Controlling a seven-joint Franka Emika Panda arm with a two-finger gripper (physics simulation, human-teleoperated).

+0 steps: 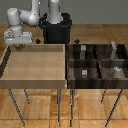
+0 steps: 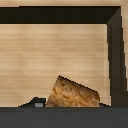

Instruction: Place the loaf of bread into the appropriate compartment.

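Note:
The loaf of bread (image 2: 72, 92) is a brown, crusty lump seen tilted and very close in the wrist view, over the light wood floor near a dark tray corner. My gripper (image 1: 19, 46) hangs at the far corner of the light-wood tray (image 1: 35, 62), on the exterior view's left, with a brown speck, the loaf (image 1: 20, 48), at its tips. A grey fingertip (image 2: 35, 102) lies against the loaf's side; the jaws look shut on it. The compartment (image 1: 78, 76) is the near quarter of the dark bin beside the tray, holding a small pale grey cube (image 1: 84, 73).
The dark divided bin (image 1: 96, 61) stands to the exterior view's right of the tray. Its other quarters hold grey blocks (image 1: 83, 49), (image 1: 114, 47), (image 1: 116, 70). The robot's black base (image 1: 56, 27) rises behind both. Thin legs carry each table.

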